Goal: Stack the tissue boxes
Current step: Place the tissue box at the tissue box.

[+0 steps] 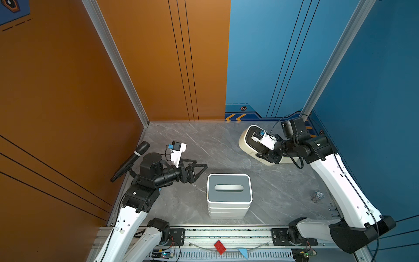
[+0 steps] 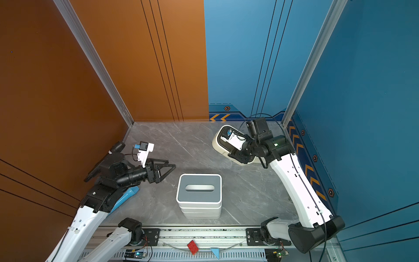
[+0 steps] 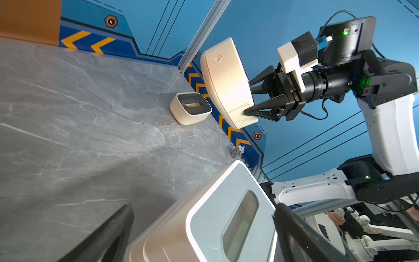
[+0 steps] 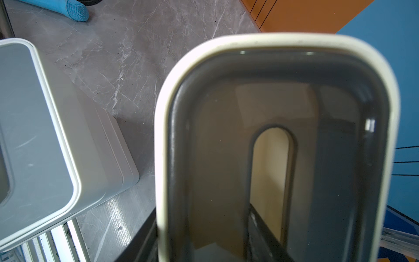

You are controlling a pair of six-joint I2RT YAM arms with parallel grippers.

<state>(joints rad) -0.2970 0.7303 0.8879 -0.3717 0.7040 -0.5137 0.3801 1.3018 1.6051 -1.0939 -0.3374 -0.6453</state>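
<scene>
Cream box (image 3: 224,81), judged light, rigid, slick, is pinched at one end by the right tool (image 3: 247,98); left tool (image 1: 200,170) is seen open near white box.

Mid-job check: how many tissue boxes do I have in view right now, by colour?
White, grey-topped: 1
Cream, dark-topped: 2, the held box in the right gripper and the resting box
Total: 3
</scene>
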